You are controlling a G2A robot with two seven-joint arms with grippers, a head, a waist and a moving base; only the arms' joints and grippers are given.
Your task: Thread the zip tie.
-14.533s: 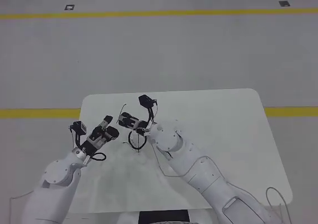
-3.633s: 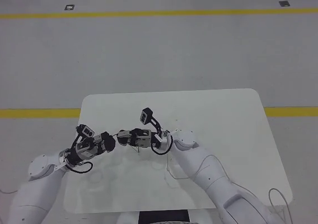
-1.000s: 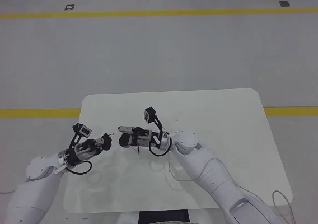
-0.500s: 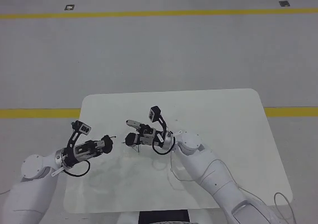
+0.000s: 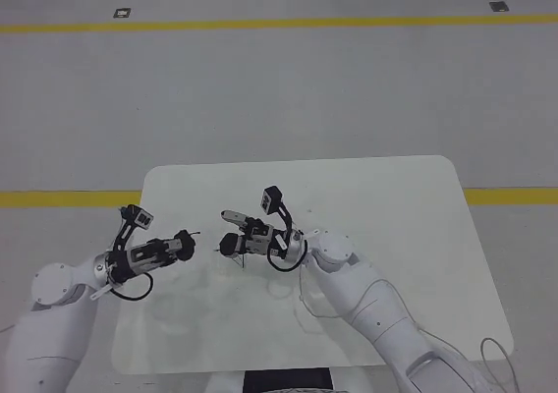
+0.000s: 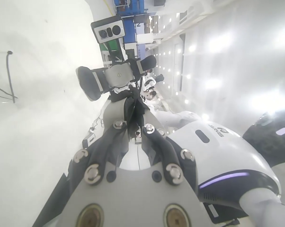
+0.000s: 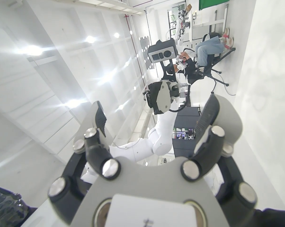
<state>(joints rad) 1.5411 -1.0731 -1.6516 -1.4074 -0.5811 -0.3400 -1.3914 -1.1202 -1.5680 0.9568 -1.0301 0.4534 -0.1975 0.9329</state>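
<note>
One zip tie (image 6: 10, 76) lies near spread right claw (image 7: 155, 106); left claw (image 6: 132, 100) pinched together.

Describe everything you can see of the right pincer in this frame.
The right pincer is open and empty: its two fingers stand wide apart with nothing between them. They look like grey metal, each faced with a black ribbed pad, and are hinged on black links with silver bolts to a grey base plate. In the top view it is over the white table, aimed sideways at the left pincer, with a clear gap between the two. Nothing visibly touches it.
</note>
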